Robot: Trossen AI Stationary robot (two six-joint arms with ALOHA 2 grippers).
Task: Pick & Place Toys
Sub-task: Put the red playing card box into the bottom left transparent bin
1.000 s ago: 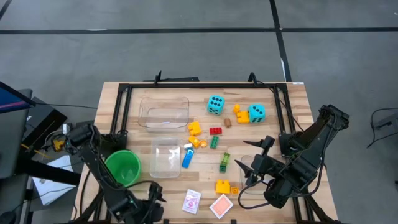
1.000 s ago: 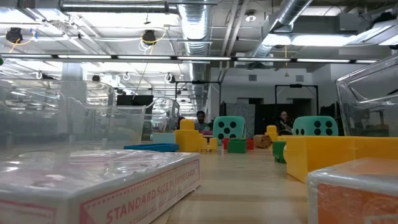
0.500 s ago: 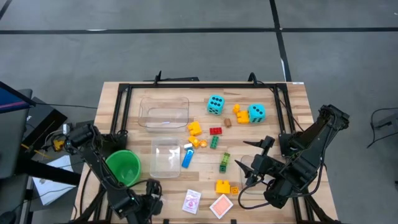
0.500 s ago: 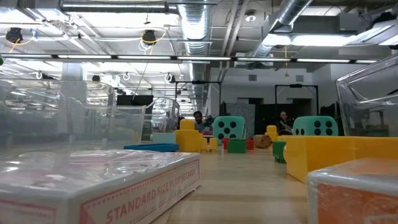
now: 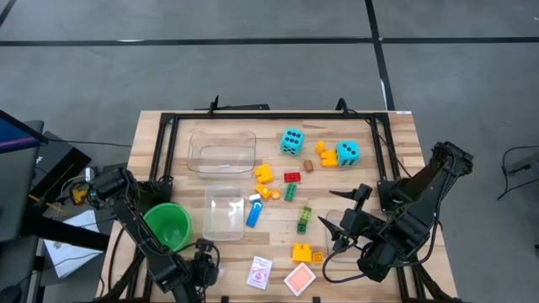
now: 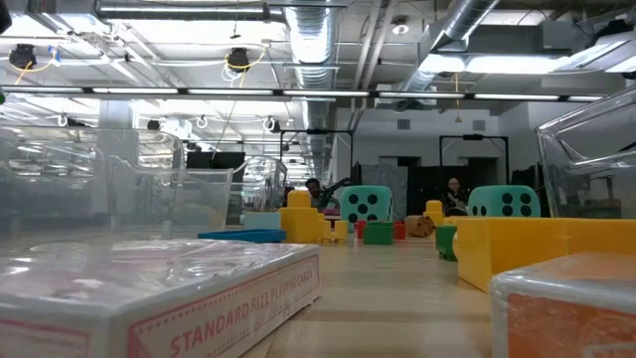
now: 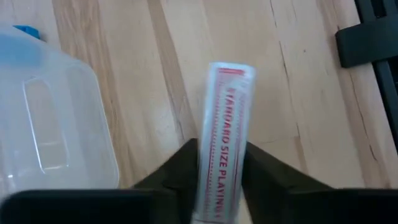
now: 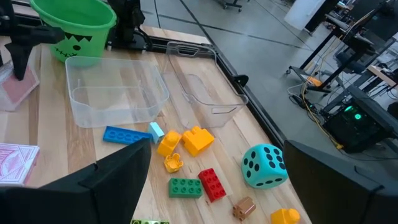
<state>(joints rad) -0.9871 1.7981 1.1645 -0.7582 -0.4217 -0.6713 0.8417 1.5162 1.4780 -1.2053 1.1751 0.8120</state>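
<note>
Left gripper point(image 5: 205, 271) has slid toward the card pack point(image 7: 225, 134) – jaws now grasping it

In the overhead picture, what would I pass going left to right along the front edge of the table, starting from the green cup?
Green cup → left gripper → red-and-white card pack → red card pack → yellow brick → right gripper.

A grey floor point(image 5: 253, 50) crossed by dark lines is seen around the wooden table point(image 5: 404, 143); silver ducts point(image 6: 477, 20) run at twelve o'clock overhead, and seated people point(image 6: 453, 194) are glimpsed far behind
</note>
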